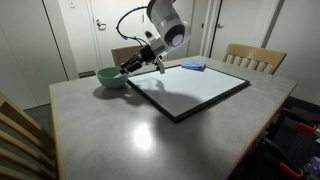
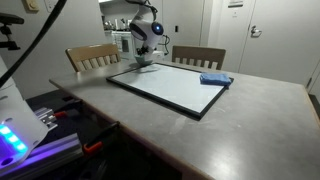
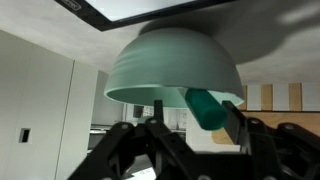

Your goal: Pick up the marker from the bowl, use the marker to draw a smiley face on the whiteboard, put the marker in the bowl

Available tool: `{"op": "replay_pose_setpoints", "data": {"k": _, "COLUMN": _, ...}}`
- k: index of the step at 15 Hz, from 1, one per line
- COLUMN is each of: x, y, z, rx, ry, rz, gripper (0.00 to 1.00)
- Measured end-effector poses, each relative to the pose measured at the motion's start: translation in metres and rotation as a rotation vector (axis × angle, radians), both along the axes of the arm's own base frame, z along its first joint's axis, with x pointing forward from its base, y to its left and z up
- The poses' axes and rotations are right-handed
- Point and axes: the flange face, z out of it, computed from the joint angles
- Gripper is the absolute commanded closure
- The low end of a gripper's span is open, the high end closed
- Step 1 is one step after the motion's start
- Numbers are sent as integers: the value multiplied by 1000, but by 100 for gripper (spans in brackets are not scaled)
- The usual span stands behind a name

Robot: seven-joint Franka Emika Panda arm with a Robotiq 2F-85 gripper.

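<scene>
Exterior views face whiteboard [image 1: 190, 88] from different table [image 1: 120, 135] sides, wrist view close (upside down)

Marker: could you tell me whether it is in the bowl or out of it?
Partly in: in the wrist view the marker sticks out past the rim of the bowl, its other end hidden inside.

The bowl [image 1: 110, 77] is teal, the whiteboard [image 1: 190, 88] white with black frame, the pad [image 2: 216, 79] blue

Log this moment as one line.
pincer: open, at bowl | marker: at bowl rim, inside pincer | whiteboard: no drawing visible
</scene>
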Motion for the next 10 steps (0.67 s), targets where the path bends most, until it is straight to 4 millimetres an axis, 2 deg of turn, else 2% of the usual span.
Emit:
{"op": "replay_pose_setpoints", "data": {"k": 4, "x": 0, "y": -2, "z": -9, "rx": 4, "ry": 22, "rz": -12, "gripper": 38}}
{"op": "replay_pose_setpoints", "data": {"k": 5, "x": 0, "y": -3, "z": -12, "rx": 4, "ry": 28, "rz": -16, "gripper": 45}}
{"op": "replay_pose_setpoints", "data": {"k": 6, "x": 1, "y": -4, "z": -14, "rx": 5, "ry": 32, "rz": -20, "gripper": 63}}
{"op": "replay_pose_setpoints", "data": {"k": 10, "x": 4, "y": -9, "z": -19, "rx": 6, "ry": 36, "rz": -32, "gripper": 90}}
